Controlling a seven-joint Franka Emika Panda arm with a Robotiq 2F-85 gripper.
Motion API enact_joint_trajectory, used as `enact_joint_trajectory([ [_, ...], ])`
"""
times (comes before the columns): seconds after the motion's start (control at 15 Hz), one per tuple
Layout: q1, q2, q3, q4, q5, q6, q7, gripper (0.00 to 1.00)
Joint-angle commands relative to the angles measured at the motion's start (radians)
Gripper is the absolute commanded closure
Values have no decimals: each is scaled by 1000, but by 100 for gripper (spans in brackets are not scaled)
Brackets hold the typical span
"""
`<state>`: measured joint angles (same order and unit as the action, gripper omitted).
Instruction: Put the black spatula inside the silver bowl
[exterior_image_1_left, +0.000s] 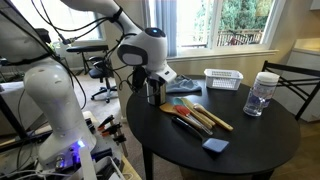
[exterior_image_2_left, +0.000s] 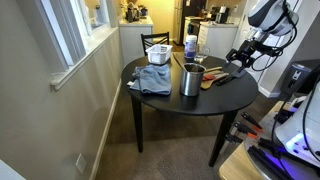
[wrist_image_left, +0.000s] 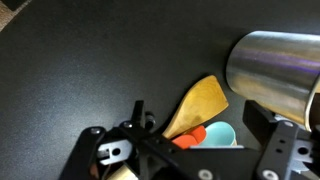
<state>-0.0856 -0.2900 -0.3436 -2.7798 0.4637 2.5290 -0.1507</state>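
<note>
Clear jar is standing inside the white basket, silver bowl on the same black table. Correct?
Not quite. In an exterior view the clear jar stands on the black table beside the white basket, apart from it, not inside. The silver bowl is on that table.

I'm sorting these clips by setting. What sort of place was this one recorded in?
Most likely a home, in a dining corner next to a kitchen. A round black table stands by large windows that look onto trees, and a lit kitchen counter with appliances shows in the room behind.
</note>
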Motion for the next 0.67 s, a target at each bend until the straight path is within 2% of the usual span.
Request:
enact_joint_trajectory([
  [0.0,-19,1,19,1,6,-4,-4,0],
  [0.4,-23,29,14,22,15,3,5,0],
  [0.6,-52,73,3,62,10,30,23,0],
])
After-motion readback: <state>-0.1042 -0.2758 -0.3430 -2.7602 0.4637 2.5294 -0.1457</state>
